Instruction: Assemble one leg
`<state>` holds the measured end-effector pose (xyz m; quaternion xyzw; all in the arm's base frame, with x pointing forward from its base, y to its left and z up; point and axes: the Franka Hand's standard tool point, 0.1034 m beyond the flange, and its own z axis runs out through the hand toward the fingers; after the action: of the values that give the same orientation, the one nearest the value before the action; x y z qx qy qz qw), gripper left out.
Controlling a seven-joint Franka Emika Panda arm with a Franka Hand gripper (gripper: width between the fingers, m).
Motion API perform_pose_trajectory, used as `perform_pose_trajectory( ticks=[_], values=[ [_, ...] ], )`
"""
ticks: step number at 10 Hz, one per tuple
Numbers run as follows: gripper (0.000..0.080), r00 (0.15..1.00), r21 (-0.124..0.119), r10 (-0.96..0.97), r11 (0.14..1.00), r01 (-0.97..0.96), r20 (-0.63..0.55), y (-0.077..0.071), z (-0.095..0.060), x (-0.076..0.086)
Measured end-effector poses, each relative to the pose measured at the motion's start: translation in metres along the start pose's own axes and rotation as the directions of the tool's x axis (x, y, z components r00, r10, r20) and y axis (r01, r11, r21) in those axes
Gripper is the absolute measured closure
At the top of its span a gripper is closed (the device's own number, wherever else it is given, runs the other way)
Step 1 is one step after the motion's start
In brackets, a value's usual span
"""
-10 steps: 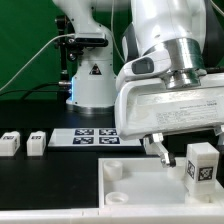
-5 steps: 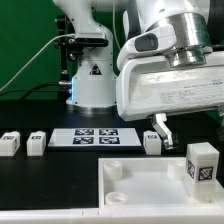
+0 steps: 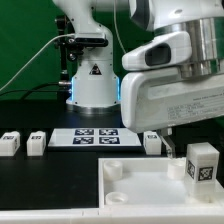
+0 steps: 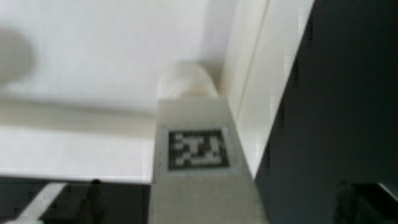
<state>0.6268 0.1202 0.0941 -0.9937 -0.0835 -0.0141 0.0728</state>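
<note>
A white leg (image 3: 202, 163) with a black-and-white tag stands upright on the large white slab (image 3: 140, 185), near the slab's edge at the exterior view's right. My gripper (image 3: 190, 140) hangs just above it, open and holding nothing. One dark finger (image 3: 168, 146) shows beside the leg. In the wrist view the leg (image 4: 199, 150) runs down the middle between my gripper's (image 4: 214, 208) two spread fingers (image 4: 71, 205), its far end on the slab (image 4: 107, 110). Three more legs lie on the black table: two (image 3: 10, 142) (image 3: 36, 142) at the left and one (image 3: 152, 142) by the slab.
The marker board (image 3: 97, 137) lies flat behind the slab. The arm's white base (image 3: 92, 85) stands at the back with a cable running off to the exterior view's left. A round socket (image 3: 112, 171) rises at the slab's near-left corner.
My hand has shifted toward the exterior view's right, over the standing leg, with the jaws staying wide. The leg and the other parts have not moved.
</note>
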Motion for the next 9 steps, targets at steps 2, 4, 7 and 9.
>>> perform_pose_trajectory(
  ticks=[2,4,7,9],
  values=[
    [0.0150,0.989,0.023,0.001,1.000,-0.005,0.145,-0.001,0.006,-0.005],
    [0.0150,0.993,0.021,0.004,1.000,-0.006,0.122,0.001,0.008,0.003],
    [0.0150,0.993,0.019,0.006,1.000,-0.009,0.116,0.004,0.006,0.005],
    [0.0280,0.993,0.019,0.006,1.000,-0.009,0.118,0.004,0.007,0.004]
  ],
)
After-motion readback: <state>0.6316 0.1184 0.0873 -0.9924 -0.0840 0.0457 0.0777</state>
